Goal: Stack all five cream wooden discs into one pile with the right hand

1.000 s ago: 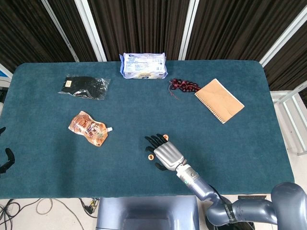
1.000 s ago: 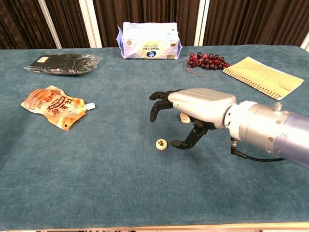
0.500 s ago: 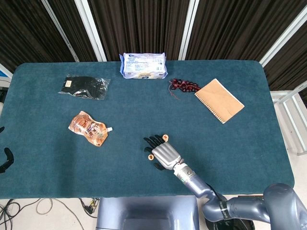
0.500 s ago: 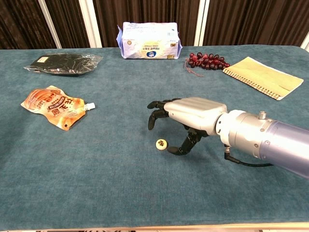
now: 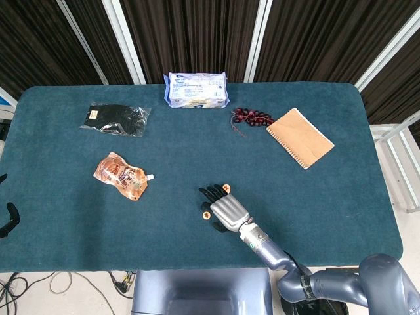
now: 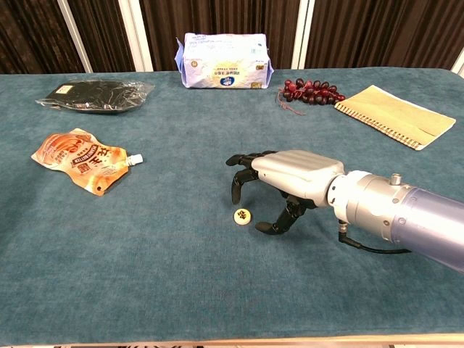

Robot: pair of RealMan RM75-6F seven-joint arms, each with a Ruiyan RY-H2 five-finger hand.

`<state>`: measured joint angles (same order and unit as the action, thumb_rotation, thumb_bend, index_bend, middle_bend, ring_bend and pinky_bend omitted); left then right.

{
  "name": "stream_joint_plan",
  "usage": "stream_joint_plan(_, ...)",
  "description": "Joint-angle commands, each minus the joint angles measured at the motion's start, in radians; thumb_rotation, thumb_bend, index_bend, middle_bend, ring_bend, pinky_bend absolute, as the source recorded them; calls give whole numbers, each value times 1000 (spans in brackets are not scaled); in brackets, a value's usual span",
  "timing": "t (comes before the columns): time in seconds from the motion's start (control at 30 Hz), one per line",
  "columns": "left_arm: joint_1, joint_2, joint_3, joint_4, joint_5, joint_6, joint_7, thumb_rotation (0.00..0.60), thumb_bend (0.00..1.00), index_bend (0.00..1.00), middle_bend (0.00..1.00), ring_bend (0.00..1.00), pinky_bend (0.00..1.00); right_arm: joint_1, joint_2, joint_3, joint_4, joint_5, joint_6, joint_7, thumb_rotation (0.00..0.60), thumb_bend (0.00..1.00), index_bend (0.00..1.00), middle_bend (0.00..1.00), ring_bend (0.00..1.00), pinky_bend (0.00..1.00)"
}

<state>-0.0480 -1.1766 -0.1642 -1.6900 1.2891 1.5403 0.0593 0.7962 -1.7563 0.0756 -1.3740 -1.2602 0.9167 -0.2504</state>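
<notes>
Near the front middle of the dark teal felt-covered table (image 5: 315, 197), the robot's silver right hand (image 6: 290, 185) hovers palm-down with its black fingers (image 6: 239, 177) curved and apart and its thumb reaching toward a small cream wooden disc (image 6: 242, 215) that lies flat just in front of it. Nothing is held; the thumb tip is very close to that disc, but whether it touches cannot be told. From above, a second cream wooden disc (image 5: 226, 189) peeks out at the far edge of the fingers; it may be the top of a started pile, though the hand hides a small part of it and the other discs cannot be seen. The left hand (image 5: 8, 216) shows only as a dark shape at the table's left edge, and its pose cannot be made out. The main risk, as I judge it, is that the thin disc sits low on soft cloth, so the closing fingers could slide over it or flick it away rather than lift it. A second risk is that the fingers, right beside the second disc, could knock whatever is stacked there as the hand shifts. An orange spouted foil pouch (image 6: 83, 159), a bunch of dark red grapes (image 6: 312, 90) and a tan spiral notebook (image 6: 395, 112) lie well clear.
</notes>
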Motion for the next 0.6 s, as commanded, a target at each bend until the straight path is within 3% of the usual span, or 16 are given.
stream_joint_plan(0.03, 0, 0, -1, 0, -1, 0, -1, 600, 624, 153, 0, 0, 0, -3, -5, -1, 12, 0, -7, 1, 600, 406, 384, 0, 0, 0)
stream_joint_plan(0.6, -1, -1, 0, 2, 1, 0, 2, 600, 624, 153, 0, 0, 0, -8, -24, 14, 46, -7, -31, 10, 600, 407, 427, 0, 0, 0)
